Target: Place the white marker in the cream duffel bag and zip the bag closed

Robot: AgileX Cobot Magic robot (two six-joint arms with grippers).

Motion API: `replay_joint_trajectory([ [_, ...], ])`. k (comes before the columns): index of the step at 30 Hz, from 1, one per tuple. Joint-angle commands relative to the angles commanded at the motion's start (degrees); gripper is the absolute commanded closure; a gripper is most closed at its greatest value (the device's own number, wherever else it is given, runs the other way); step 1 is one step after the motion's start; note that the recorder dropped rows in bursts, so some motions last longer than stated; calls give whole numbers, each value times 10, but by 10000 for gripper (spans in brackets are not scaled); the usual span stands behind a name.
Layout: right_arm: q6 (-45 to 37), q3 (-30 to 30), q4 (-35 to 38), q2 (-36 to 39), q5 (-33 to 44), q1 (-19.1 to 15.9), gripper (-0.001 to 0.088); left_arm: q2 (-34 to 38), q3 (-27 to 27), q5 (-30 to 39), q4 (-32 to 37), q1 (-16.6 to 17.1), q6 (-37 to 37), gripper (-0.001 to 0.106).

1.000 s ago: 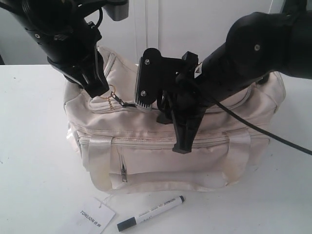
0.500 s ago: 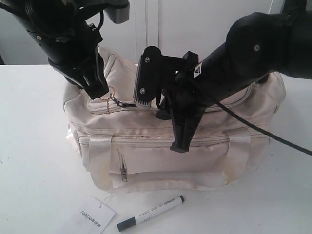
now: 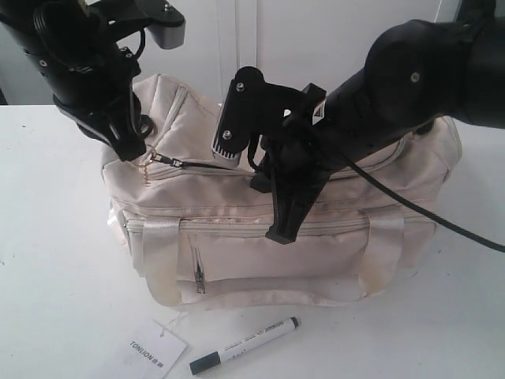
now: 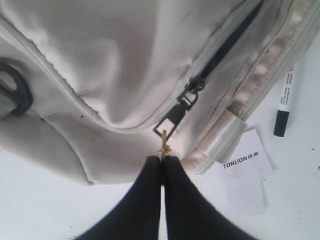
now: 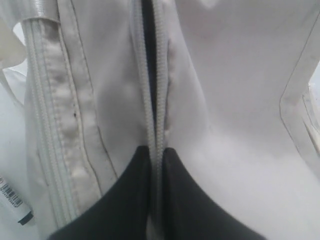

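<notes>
Zipper pull (image 4: 170, 122) dragged further left, pinched in left tool (image 4: 162, 162); right tool (image 5: 156, 152) newly clenched on cream duffel bag (image 3: 260, 253) seam; wider mouth for white marker (image 3: 248, 345), untouched on bench (image 3: 63, 276).

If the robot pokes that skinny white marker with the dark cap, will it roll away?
Probably. The slim white marker with the dark cap looks round and lies on the smooth white table, so a sideways nudge would likely roll it. It seems stiff and small, so probably light to lift. Its smooth barrel might slip when pinched.
</notes>
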Motion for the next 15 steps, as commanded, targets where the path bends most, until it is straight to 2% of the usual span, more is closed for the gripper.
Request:
replay_joint_trajectory([
  [3, 6, 0, -11, 0, -1, 0, 868, 2, 0, 4, 0, 11, 5, 1053],
  [7, 7, 0, -23, 0, -1, 0, 868, 2, 0, 9, 36, 10, 7, 1053],
  [11, 53, 0, -68, 0, -1, 0, 868, 6, 0, 11, 67, 10, 7, 1053],
  [15, 66, 0, -85, 0, 1, 0, 868, 26, 1, 17, 97, 10, 7, 1053],
])
